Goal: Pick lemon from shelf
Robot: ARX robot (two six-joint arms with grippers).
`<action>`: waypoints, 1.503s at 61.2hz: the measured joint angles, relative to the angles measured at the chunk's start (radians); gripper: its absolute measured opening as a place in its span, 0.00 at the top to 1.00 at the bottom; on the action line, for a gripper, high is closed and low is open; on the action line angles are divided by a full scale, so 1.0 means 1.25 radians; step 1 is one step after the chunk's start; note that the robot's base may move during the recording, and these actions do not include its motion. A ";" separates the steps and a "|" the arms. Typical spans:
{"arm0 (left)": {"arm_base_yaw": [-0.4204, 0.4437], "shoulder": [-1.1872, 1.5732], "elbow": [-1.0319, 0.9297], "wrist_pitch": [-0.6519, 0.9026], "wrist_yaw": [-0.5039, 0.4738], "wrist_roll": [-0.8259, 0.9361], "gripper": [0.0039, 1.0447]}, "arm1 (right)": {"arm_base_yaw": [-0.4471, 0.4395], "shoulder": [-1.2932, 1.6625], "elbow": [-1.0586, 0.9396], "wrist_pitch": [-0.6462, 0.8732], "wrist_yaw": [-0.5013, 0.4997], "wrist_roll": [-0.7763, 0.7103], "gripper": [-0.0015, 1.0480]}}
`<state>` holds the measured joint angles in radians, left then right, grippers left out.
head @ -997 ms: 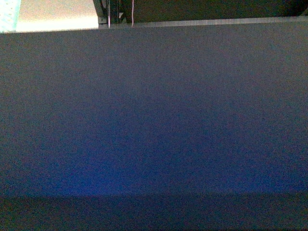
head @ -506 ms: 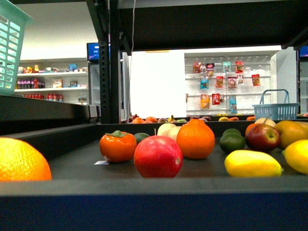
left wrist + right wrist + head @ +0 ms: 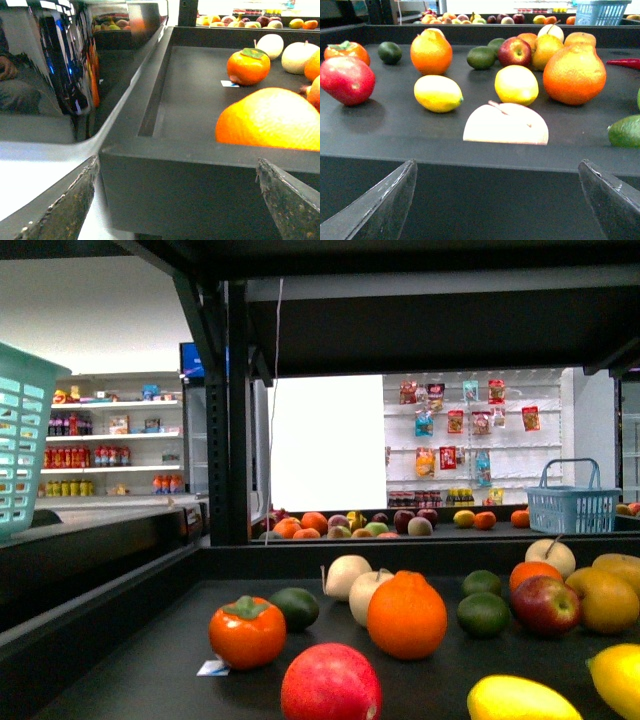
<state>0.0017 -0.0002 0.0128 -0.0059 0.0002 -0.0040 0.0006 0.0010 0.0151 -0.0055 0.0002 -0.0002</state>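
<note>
Both jaws gaped wide and empty; the lemon (image 3: 438,93) looked firm, light, waxy-slick, best gripped across its fat middle.

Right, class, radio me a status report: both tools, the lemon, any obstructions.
Left tool open, empty. Right tool open, empty. Lemon on shelf, untouched, beyond raised lip. Pale fruit sits nearer the front, beside the approach.

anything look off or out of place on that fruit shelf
Nothing looks spilled or damaged. Two small oddities: a white tag lies loose on the shelf floor right by the persimmon, and a red chili, seen only in the right wrist view, lies near a big orange among all the fruit.
</note>
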 joint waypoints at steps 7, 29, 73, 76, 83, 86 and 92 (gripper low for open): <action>0.000 0.000 0.000 0.000 0.000 0.000 0.08 | 0.000 0.000 0.000 0.000 -0.001 0.000 0.07; 0.000 0.000 0.000 0.000 0.000 0.000 0.08 | 0.000 0.000 0.000 0.000 -0.001 0.000 0.07; -0.006 0.004 0.002 -0.009 -0.022 -0.014 0.08 | 0.000 0.000 0.000 0.000 0.000 0.000 0.07; -0.023 0.028 0.008 -0.029 -0.048 -0.060 0.08 | 0.000 0.000 0.000 0.000 0.000 0.000 0.07; 0.000 0.162 0.071 -0.004 0.025 -0.182 0.08 | 0.000 0.000 0.000 0.000 0.000 0.000 0.07; 0.046 0.229 0.117 0.021 0.082 -0.235 0.08 | 0.000 0.000 0.000 0.000 -0.001 0.000 0.07; 0.171 0.392 0.236 0.048 0.228 -0.366 0.08 | 0.000 0.000 0.000 0.000 -0.001 0.000 0.07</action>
<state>0.2150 0.4896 0.3080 0.0544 0.2848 -0.4610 0.0006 0.0010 0.0151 -0.0055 -0.0006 -0.0002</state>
